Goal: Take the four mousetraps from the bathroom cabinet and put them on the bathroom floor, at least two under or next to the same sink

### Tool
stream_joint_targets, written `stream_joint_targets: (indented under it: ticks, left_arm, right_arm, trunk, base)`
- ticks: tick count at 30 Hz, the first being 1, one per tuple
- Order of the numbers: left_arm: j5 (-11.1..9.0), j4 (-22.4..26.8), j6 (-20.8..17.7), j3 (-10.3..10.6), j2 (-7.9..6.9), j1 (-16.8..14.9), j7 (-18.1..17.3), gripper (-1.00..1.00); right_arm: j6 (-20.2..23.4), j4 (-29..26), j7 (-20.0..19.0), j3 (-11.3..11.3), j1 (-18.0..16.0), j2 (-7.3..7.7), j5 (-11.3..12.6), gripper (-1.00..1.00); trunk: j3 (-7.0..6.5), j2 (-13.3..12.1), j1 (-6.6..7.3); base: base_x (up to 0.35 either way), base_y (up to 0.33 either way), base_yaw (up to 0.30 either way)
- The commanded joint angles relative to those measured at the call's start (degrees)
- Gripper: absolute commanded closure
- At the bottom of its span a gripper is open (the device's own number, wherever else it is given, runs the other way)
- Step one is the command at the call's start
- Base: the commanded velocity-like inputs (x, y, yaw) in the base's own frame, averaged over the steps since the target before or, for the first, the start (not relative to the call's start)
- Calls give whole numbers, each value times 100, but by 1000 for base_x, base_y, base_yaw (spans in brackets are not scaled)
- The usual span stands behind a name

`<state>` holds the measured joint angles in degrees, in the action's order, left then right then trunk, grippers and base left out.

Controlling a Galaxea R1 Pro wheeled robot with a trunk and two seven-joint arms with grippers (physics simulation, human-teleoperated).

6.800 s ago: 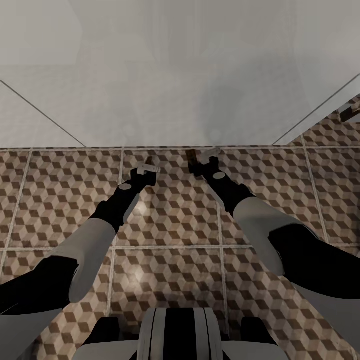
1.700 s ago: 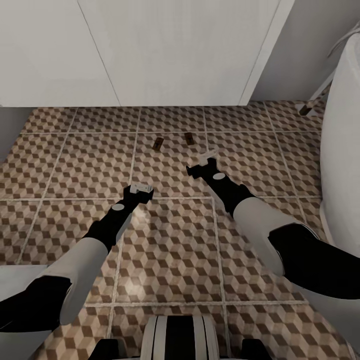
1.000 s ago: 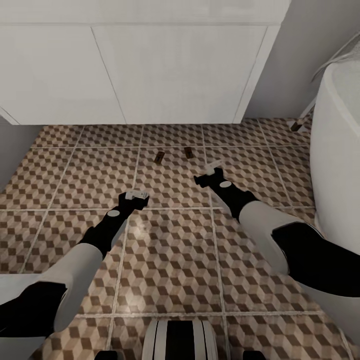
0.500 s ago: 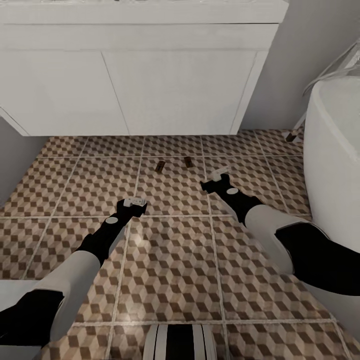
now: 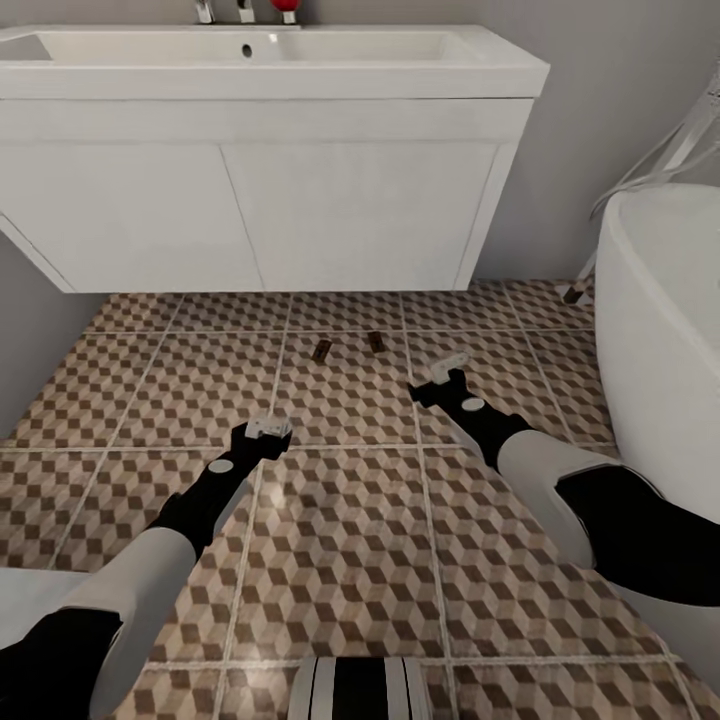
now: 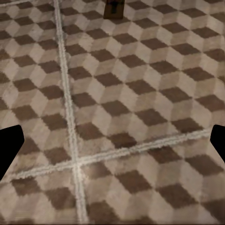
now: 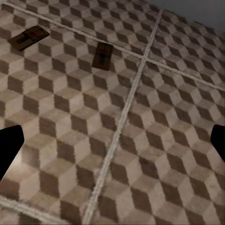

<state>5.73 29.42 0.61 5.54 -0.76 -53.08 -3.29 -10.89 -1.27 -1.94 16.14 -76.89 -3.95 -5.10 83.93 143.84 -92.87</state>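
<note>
I see two mousetraps [image 5: 321, 350] [image 5: 375, 342] lying on the bathroom floor [image 5: 340, 520], just ahead of my end effectors and in front of the sink [image 5: 250, 50]. My left end effector [image 5: 268, 428] and right end effector [image 5: 450, 364] both hang spread wide and empty above the tiles.

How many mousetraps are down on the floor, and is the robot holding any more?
Two mousetraps lie on the bathroom floor, just in front of the sink. The left gripper and right gripper are open and empty. Two more are left to fetch.
</note>
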Motion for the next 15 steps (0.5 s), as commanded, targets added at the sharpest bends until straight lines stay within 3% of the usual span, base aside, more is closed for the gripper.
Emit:
stream_joint_targets:
  ticks: [1, 15]
  left_arm:
    - [59, 2, 9, 8, -8, 31, -4, -100]
    - [53, 5, 85, 8, -29, 588, -13, -100]
  right_arm:
    - [-45, 8, -5, -23, 32, 11, -53, -100]
    - [-354, 6, -8, -23, 662, 132, -53, -100]
  trunk:
    - [-20, 0, 3]
    - [-330, -19, 39]
  base:
    - [0, 0, 0]
    - [0, 0, 0]
